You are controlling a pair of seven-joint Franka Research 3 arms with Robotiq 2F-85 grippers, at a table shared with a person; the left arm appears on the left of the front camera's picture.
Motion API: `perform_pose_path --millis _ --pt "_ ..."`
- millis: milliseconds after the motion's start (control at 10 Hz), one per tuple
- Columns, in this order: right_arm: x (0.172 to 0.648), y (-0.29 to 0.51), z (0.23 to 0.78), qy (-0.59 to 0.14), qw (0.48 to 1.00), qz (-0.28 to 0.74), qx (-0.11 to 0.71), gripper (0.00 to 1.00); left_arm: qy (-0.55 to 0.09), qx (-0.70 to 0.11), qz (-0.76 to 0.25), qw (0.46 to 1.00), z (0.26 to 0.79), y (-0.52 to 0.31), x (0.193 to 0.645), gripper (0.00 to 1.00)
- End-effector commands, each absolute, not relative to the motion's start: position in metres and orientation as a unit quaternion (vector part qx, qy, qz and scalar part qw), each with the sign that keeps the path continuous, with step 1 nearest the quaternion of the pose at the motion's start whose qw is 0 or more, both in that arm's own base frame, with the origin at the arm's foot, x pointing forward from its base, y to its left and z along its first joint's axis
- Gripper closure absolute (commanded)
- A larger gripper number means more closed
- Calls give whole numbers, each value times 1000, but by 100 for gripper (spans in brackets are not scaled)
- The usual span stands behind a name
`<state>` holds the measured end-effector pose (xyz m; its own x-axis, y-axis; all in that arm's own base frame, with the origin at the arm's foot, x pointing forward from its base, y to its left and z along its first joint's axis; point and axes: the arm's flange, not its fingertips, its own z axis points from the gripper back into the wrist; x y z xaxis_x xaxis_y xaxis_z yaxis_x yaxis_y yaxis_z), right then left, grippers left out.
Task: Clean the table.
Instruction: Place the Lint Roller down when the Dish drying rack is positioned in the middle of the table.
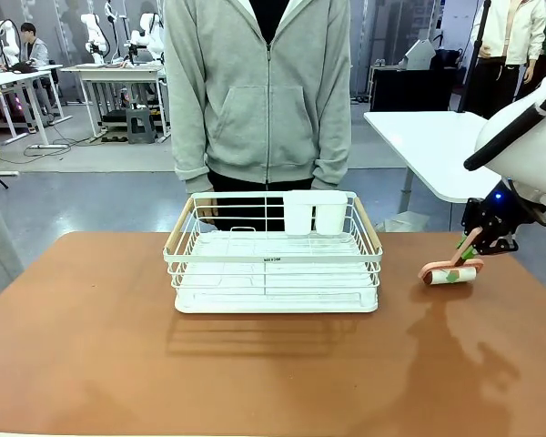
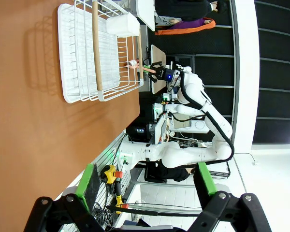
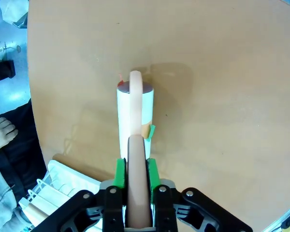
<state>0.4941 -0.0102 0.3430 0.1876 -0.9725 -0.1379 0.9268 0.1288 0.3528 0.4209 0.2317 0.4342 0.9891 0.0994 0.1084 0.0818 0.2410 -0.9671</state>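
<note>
so right gripper (image 3: 135, 180) pinches lint roller's (image 3: 135, 116) smooth pink handle on matte table (image 3: 222, 96).

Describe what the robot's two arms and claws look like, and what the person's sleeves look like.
Both arms are glossy white with rounded joints. The right arm carries a black cable and a blue light near its wrist. Each claw, right claw and left claw, is black with bolted linkages and green pads. The person's sleeves are light grey, with ribbed cuffs, part of a zipped hoodie.

White arm (image 1: 528, 137) links, black jaws, green pads (image 3: 119, 173), blue light.
</note>
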Motion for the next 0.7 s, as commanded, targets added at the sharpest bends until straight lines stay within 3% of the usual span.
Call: perform_pose_path --millis 0,100,300,600 --pt "497 -10 340 -74 748 -632 189 50 -74 -612 4 787 435 233 419 0" --pt "496 -11 341 -74 747 -633 189 25 -74 -612 4 787 435 233 419 0" --pt "492 -13 344 -77 747 -632 188 0 -74 -612 4 787 435 233 419 0" --pt "467 -15 354 -81 757 -621 186 0 -74 -612 4 787 435 233 419 0"
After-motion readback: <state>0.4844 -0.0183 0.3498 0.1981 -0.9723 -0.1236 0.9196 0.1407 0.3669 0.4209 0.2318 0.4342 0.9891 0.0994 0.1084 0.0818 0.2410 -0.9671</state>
